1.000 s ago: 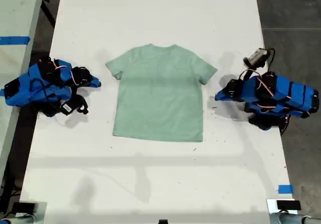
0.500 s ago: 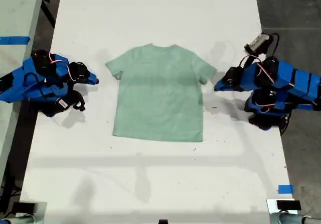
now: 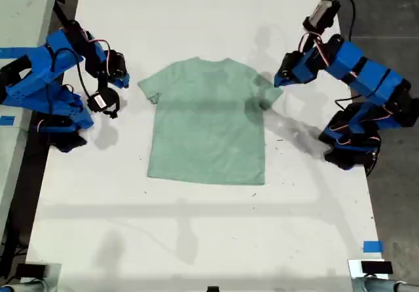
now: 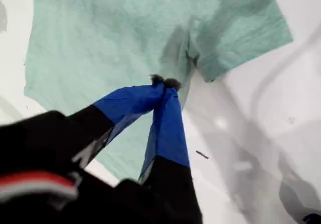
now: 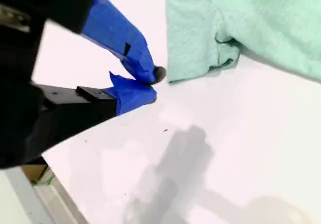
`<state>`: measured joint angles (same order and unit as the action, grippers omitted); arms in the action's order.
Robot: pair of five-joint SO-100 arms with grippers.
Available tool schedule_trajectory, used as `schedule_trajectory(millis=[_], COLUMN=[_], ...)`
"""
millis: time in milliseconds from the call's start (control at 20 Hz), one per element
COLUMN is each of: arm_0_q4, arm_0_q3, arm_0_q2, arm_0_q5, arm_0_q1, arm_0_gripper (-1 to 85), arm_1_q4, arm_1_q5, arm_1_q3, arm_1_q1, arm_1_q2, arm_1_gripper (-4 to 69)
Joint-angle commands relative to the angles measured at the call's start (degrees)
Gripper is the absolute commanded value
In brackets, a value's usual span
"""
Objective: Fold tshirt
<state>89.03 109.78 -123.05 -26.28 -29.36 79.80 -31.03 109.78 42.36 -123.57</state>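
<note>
My first gripper (image 4: 164, 82) has its two blue fingers pressed together at the tips, with nothing between them. It hangs just above the tshirt (image 3: 208, 120), close to where one sleeve joins the body. A moment ago this arm lay low and folded on the table at the exterior view's right. Now it has lifted up and reached out over that sleeve (image 3: 267, 92).

My second gripper (image 5: 149, 85) is almost closed too, with only a thin gap between its fingers, and it holds nothing. The other sleeve (image 5: 193, 38) lies just beside its tips, not touching. This arm was also tucked down flat. It has risen and swung toward the shirt from the exterior view's left.

The tshirt lies flat and spread out on the white table (image 3: 196, 239), between the two grippers. It has not moved and no part is folded yet.

So I think the arms have just woken up and are getting into place. The folding has not started. Next each gripper likely needs to open and go down to a sleeve.
</note>
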Motion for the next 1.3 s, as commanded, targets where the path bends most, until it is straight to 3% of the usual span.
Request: schedule_trajectory(millis=[0,50,150,300,500,700,950,1100,1250], arm_0_q4=[1.32,1.32,1.14,0.97,0.53,0.35,0.26,0.09,0.0], arm_0_q3=[-8.79,-9.84,-11.16,-13.36,-14.33,-15.03,-15.73,-16.0,-16.08], arm_0_q2=[7.03,9.14,13.45,17.23,19.78,20.74,21.09,21.62,21.97], arm_0_q5=[-4.13,-5.54,-7.38,-8.17,-8.26,-8.35,-8.35,-8.44,-8.09], arm_0_q1=[-6.15,-7.73,-10.2,-10.72,-10.81,-10.81,-10.9,-10.9,-10.37], arm_0_gripper=[0.0,0.0,4.8,9.6,11.4,11.4,11.4,11.4,11.3], arm_1_q4=[0.44,0.44,1.23,-1.32,-11.34,-21.09,-25.49,-24.87,-22.5], arm_1_q5=[-8.7,-12.39,-17.75,-22.41,-27.42,-32.17,-33.66,-34.63,-36.56], arm_1_q3=[-9.05,-10.46,-12.3,-11.69,-2.9,4.31,4.66,2.29,-1.23], arm_1_q1=[5.71,7.56,11.43,13.97,16.61,18.11,15.47,14.94,14.41], arm_1_q2=[6.86,10.2,16.17,19.69,21.01,27.07,36.04,38.85,40.34], arm_1_gripper=[-1.7,-1.6,13.1,24.0,30.2,28.7,25.6,0.1,-1.2])
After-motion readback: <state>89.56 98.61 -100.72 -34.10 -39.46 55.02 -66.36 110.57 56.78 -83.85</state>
